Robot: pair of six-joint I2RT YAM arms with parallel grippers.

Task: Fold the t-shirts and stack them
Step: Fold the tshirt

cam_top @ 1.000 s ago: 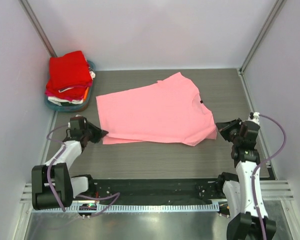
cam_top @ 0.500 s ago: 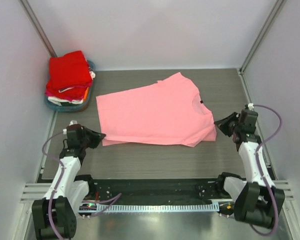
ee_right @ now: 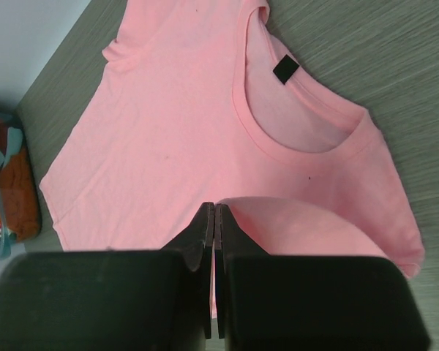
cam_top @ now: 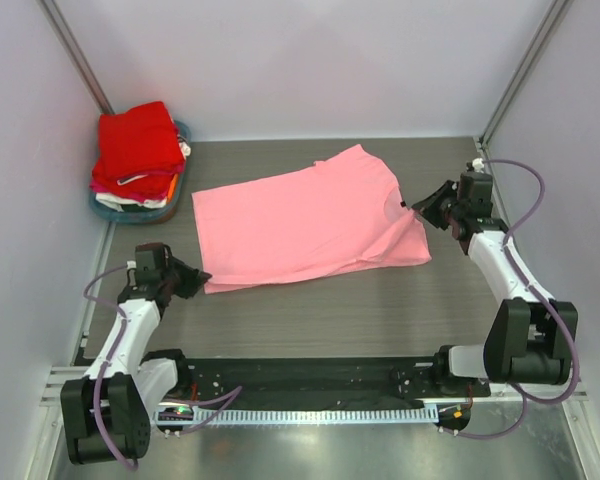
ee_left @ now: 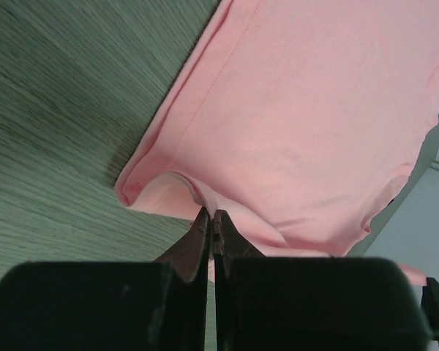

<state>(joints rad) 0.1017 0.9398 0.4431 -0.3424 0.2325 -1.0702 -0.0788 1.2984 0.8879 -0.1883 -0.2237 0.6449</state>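
The light pink t-shirt (cam_top: 300,225) lies spread on the grey table, neck to the right, black neck label (ee_right: 285,70) showing. My left gripper (cam_top: 193,278) is shut on the shirt's near-left hem corner; in the left wrist view (ee_left: 211,213) the cloth bunches at the closed tips. My right gripper (cam_top: 420,206) is shut on the right sleeve and holds it lifted over the shirt beside the collar; in the right wrist view (ee_right: 215,208) a fold of pink cloth bulges by the tips. A bright red shirt (cam_top: 137,140) tops the folded stack at the back left.
The stack sits in a teal tub (cam_top: 181,197) against the left wall, with magenta, orange and white shirts under the red one. Walls close in the table on the left, back and right. A black rail runs along the near edge (cam_top: 310,378).
My right gripper has moved back and left, carrying the near-right sleeve up over the shirt towards the collar. My left gripper has stayed at the hem corner, shifting slightly.
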